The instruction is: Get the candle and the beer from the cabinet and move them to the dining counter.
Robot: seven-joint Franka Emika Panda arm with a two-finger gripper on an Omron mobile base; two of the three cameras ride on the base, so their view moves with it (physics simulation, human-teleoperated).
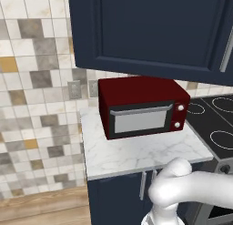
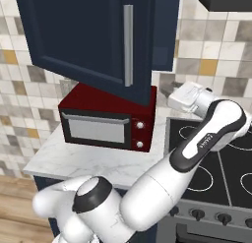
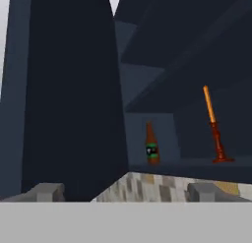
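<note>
Interior of the navy wall cabinet [image 3: 69, 99], seen from the hand camera past its swung-open door at left. On the dark shelf inside stand two items, well apart. To the left, the beer [image 3: 152, 144], a small brown bottle with a dark label band, stands with its long axis near vertical and its neck pointing up. To the right, the candle [image 3: 214, 124], a thin orange taper on a red-brown flared holder, stands taller than the bottle, its axis leaning slightly with the tip toward the upper left of this view. The gripper [image 3: 125, 192] sits in front of the shelf, its fingertips [image 3: 47, 192] spread wide apart with nothing between them. In the base views, the red microwave [image 1: 142, 108] rests on the marble worktop [image 1: 136, 153] below the cabinet, left of the black stovetop [image 1: 217, 124].
</note>
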